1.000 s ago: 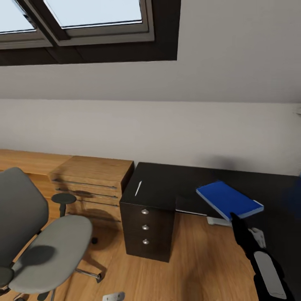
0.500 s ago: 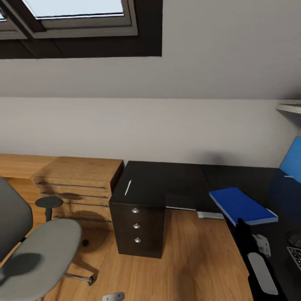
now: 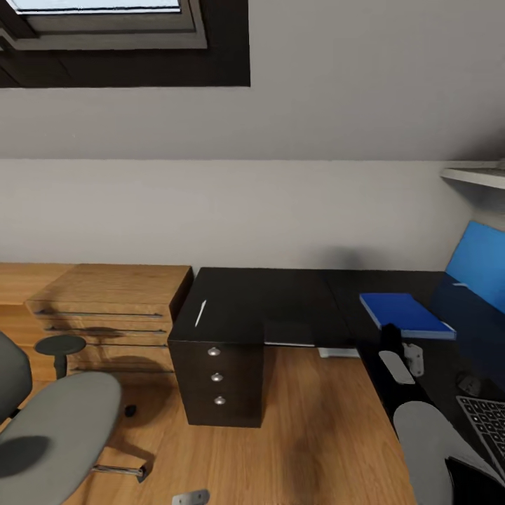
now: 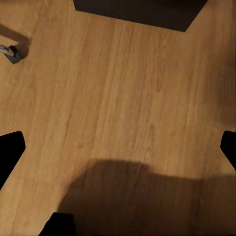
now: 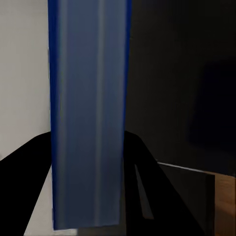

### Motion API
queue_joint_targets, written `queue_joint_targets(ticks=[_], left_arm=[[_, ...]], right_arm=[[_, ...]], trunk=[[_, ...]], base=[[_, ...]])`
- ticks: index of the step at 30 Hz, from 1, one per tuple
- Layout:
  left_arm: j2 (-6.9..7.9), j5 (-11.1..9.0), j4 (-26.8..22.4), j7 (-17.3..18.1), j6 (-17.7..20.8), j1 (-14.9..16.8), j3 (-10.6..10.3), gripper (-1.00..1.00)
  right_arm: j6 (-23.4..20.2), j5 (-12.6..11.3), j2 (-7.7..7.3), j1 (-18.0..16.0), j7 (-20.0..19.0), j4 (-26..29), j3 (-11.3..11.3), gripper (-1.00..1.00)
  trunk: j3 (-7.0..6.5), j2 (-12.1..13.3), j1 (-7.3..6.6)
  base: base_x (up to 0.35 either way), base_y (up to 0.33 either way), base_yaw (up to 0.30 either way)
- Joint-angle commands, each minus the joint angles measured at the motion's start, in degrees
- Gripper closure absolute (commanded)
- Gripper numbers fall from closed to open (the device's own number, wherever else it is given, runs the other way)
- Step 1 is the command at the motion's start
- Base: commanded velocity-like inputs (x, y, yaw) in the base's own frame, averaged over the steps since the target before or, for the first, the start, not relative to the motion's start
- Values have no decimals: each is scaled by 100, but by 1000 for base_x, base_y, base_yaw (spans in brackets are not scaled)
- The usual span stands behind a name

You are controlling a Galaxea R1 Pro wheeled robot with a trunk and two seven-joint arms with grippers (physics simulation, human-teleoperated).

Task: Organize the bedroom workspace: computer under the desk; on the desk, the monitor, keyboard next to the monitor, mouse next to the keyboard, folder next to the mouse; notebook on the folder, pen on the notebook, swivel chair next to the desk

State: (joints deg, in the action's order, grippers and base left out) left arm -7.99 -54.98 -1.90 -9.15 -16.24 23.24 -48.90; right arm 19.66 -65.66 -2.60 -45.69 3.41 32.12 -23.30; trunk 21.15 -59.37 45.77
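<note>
Right wrist view: folder [image 5: 88,123] clamped between the right gripper [image 5: 88,196] jaws.
Left gripper [image 4: 118,147] spread wide, holding nothing, oak floor [image 4: 123,88] beyond its jaws.

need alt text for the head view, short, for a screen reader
The right gripper holds the blue folder level over the black desk, keyboard corner at lower right. A white pen lies on the desk's left end; the grey swivel chair stands on the oak floor at left.
</note>
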Motion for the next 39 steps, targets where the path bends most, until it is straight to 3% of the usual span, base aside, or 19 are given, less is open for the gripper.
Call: queue_joint_targets(ticks=[1, 9, 30, 39], left_arm=[[-5, -20, -3, -35, -11, 2, -52, -100], [-2, -8, -8, -35, -14, 0, -52, -100], [-9, -15, -10, -77, -17, 2, -57, -100], [-9, 13, -12, -79, -101, 2, -58, -100]], right_arm=[[105, -49, 6, -68, 12, -91, -4, 100], [160, -79, 58, -125, -376, -254, -34, 100], [171, -77, 84, -107, -446, -626, -27, 100], [179, -79, 86, -107, -448, -637, -25, 100]], trunk=[[12, -5, 0], [20, -5, 0], [20, -5, 0], [20, -5, 0]], base=[[0, 0, -64], [0, 0, -13], [0, 0, -3], [0, 0, -188]])
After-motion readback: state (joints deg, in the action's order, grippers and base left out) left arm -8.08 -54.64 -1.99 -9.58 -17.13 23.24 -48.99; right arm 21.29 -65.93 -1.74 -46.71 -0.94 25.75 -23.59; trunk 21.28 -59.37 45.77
